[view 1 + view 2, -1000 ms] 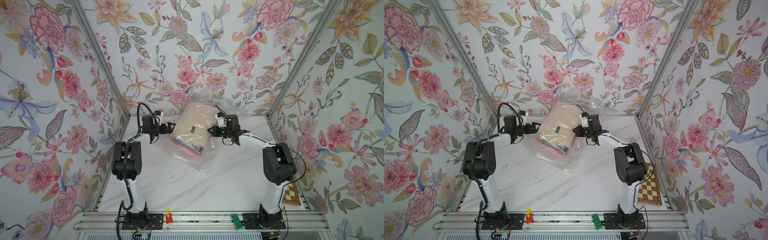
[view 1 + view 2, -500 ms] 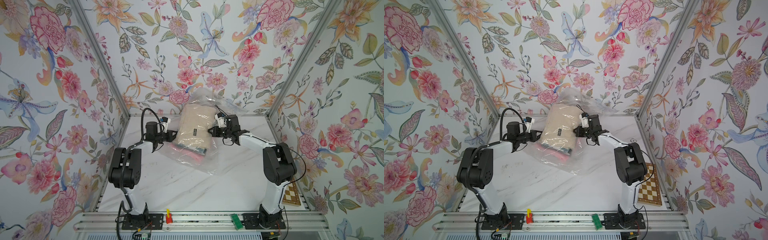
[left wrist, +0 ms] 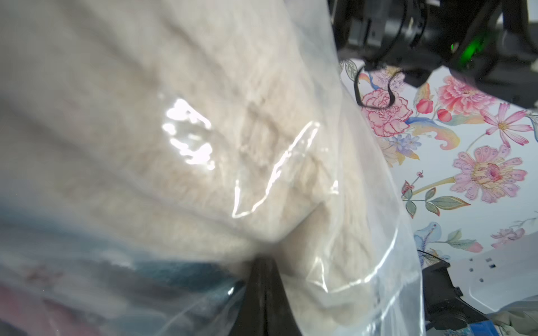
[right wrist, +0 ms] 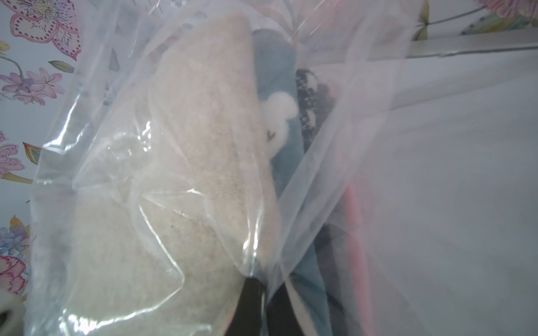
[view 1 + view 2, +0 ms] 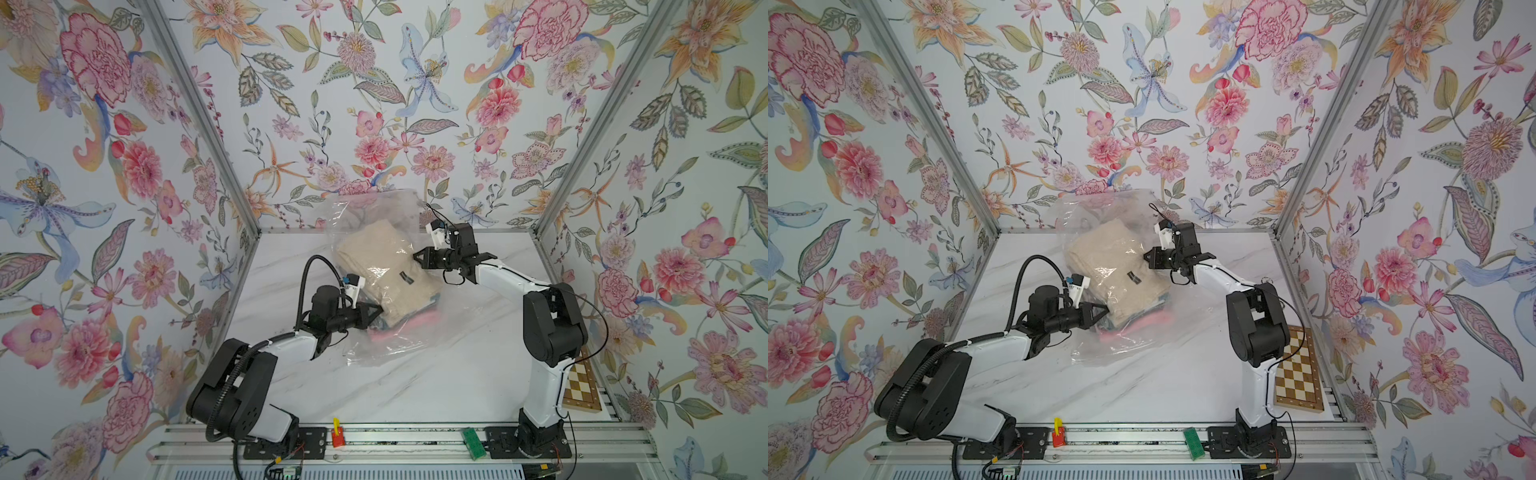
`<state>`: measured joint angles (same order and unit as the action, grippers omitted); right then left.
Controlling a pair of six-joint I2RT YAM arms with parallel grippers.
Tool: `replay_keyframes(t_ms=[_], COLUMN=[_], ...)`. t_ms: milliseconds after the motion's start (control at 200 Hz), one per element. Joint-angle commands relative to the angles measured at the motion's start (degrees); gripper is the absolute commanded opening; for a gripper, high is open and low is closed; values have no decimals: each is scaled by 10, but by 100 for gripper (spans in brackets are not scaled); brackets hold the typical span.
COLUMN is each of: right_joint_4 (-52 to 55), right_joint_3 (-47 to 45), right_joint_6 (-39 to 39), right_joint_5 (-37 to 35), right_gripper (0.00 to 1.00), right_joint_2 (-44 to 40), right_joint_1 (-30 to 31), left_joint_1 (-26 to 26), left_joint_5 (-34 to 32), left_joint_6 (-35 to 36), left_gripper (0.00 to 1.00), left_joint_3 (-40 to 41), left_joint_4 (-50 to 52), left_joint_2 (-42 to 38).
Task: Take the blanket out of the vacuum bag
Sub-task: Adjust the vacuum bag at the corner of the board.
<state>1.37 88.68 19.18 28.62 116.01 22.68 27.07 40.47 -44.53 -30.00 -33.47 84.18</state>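
We find the blanket lying between the closed left gripper, near-left, and the closed right gripper, pinching the vacuum bag far-right.

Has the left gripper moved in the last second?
Yes. The left gripper, shut on the vacuum bag, has drawn back from the back wall toward the front rail.

A chessboard lies on the marble table; the rail carries a green block and perhaps a red clip.
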Motion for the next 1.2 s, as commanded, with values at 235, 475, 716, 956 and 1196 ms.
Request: replay_keyframes(t_ms=[235,475,716,956,1196], right_joint_4=[46,25,-3,32,68], right_joint_3=[152,117,-115,-381,-517], right_joint_6=[-17,-6,36,108,107], right_joint_5=[9,-41,-72,-65,1], right_gripper=[0,40,78,81,88], right_joint_2=[97,13,-202,-391,-513], right_joint_1=[53,7,-85,-198,-291], left_joint_1=[-15,-25,170,330,398], left_joint_5=[-282,-305,-511,-653,-739], left_joint_6=[27,161,241,377,440], left_gripper=[0,6,35,53,56], left_joint_3=[7,-120,-247,-396,-507], left_joint_4=[153,343,534,629,698], left_joint_2=[-138,-132,-137,6,173])
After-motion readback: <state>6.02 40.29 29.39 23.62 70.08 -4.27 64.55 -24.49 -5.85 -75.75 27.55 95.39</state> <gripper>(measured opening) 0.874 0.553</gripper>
